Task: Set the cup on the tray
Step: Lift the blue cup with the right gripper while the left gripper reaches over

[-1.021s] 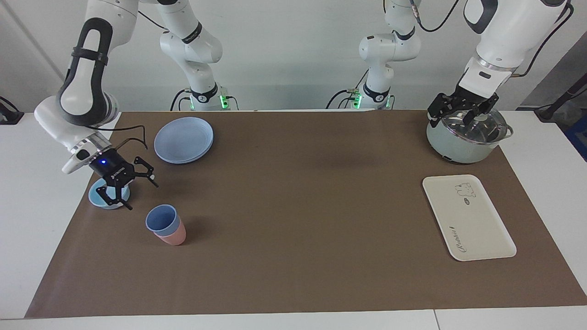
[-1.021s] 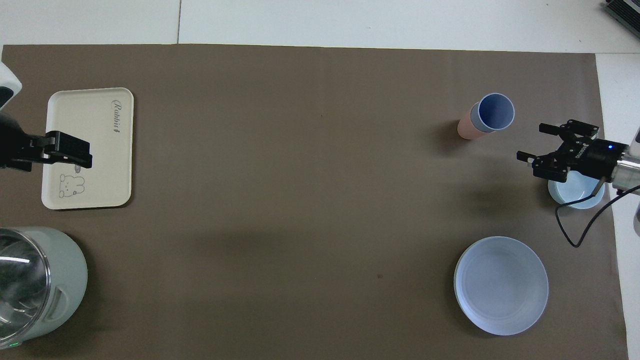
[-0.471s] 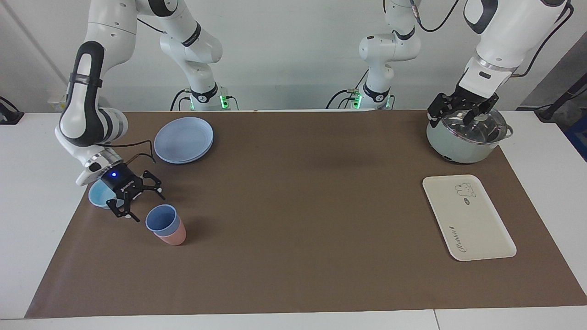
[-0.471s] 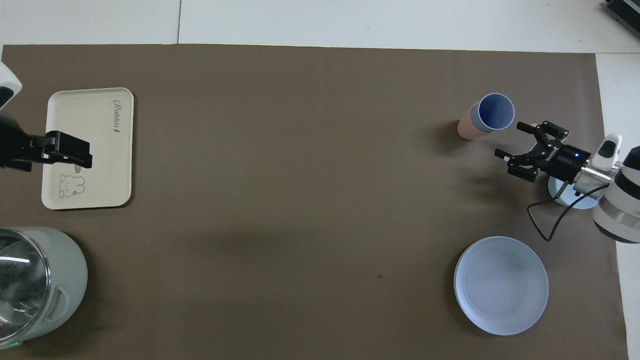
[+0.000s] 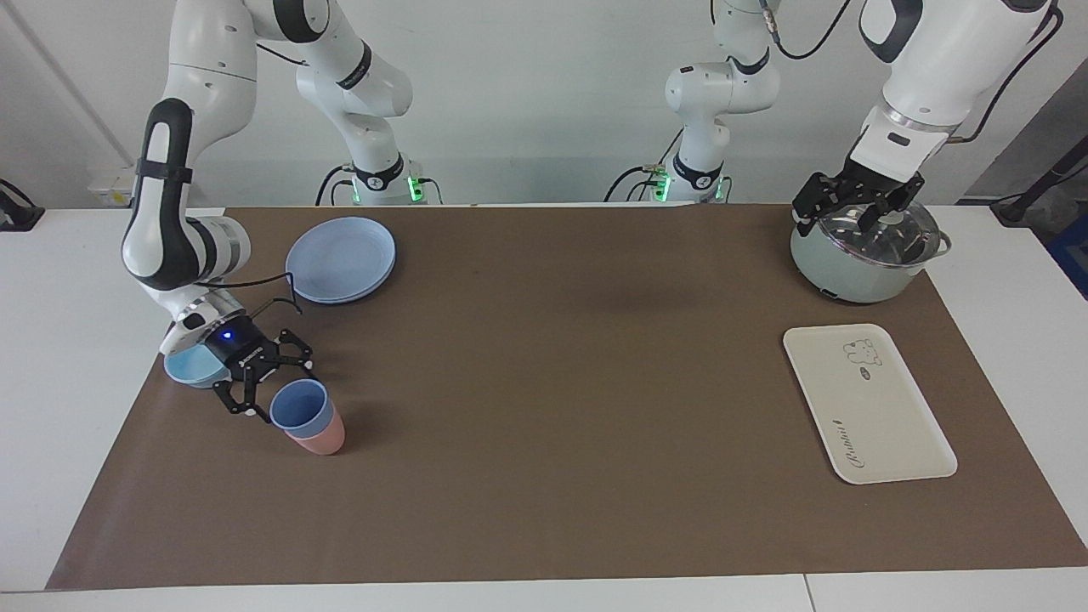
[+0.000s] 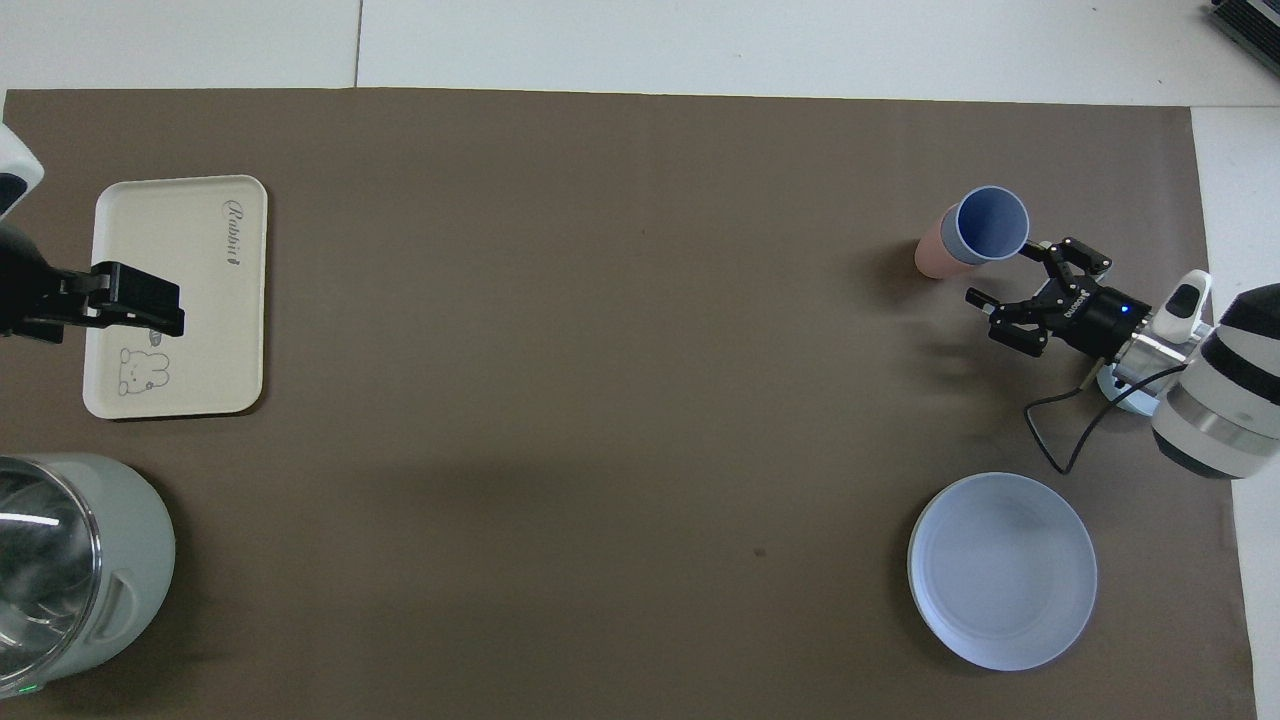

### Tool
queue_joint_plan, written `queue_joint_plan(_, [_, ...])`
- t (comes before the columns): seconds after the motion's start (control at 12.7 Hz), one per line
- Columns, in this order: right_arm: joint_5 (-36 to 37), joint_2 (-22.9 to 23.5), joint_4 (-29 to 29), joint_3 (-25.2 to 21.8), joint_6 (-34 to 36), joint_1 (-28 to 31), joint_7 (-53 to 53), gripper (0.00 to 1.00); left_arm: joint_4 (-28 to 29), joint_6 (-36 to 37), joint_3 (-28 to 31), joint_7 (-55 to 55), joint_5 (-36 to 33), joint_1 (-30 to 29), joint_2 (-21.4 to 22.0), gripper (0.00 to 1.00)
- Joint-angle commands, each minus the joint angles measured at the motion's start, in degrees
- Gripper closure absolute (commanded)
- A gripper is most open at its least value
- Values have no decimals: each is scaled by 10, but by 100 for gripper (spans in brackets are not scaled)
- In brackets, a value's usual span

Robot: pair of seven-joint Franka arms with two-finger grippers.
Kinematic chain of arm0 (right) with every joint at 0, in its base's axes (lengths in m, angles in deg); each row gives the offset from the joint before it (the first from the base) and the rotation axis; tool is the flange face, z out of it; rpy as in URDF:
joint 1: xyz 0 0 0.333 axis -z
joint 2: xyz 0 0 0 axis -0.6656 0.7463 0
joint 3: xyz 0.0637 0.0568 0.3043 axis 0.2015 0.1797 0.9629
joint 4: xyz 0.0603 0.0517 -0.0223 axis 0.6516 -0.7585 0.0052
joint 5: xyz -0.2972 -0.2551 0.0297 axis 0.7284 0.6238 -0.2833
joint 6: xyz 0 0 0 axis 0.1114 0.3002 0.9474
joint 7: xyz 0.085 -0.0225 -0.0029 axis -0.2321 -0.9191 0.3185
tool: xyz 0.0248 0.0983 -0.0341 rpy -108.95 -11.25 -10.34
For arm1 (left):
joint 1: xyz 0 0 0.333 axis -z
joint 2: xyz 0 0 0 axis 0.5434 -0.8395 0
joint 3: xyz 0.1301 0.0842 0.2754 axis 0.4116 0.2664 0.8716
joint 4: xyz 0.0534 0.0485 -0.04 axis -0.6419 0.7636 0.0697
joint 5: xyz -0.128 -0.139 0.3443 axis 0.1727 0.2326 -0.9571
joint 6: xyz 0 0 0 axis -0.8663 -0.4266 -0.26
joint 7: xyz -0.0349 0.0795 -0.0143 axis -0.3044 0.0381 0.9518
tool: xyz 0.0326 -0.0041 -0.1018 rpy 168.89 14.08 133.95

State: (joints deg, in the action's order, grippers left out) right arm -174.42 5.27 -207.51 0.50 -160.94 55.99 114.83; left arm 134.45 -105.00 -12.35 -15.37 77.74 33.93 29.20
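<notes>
The periwinkle-blue cup stands nested in a pink cup toward the right arm's end of the table. My right gripper is low beside the cup, on the side nearer the robots. It is open, its fingers spread toward the cup's rim with nothing between them. The cream-white tray lies bare at the left arm's end. My left gripper waits open, up over the tray.
A shallow light-blue bowl sits under the right wrist. A round blue plate lies nearer the robots. A pale green pot with a glass lid stands beside the tray. A brown mat covers the table.
My right gripper has come off the light-blue bowl and swung down toward the blue cup, staying open. The left arm, cup and tray have not moved.
</notes>
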Motion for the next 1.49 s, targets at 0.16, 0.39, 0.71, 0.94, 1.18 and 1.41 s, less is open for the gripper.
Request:
queue_joint_plan(0.16, [-54, 27, 24, 3, -9, -20, 32, 0, 9, 6, -1, -2, -5, -4, 9, 0])
queue_joint_plan(0.39, [-55, 29, 33, 3, -21, -29, 33, 0, 9, 4, -1, -2, -5, -4, 9, 0])
queue_joint_plan(0.71, [-55, 32, 47, 3, -37, -30, 33, 0, 9, 6, -1, -2, -5, -4, 9, 0])
queue_joint_plan(0.94, [-70, 36, 48, 4, -44, -41, 33, 0, 9, 6, -1, -2, -5, -4, 9, 0])
queue_joint_plan(1.18, [-76, 37, 48, 4, -52, -46, 33, 0, 9, 6, -1, -2, -5, -4, 9, 0])
queue_joint_plan(1.41, [-76, 37, 51, 4, -51, -46, 33, 65, 9, 6, -1, -2, -5, -4, 9, 0])
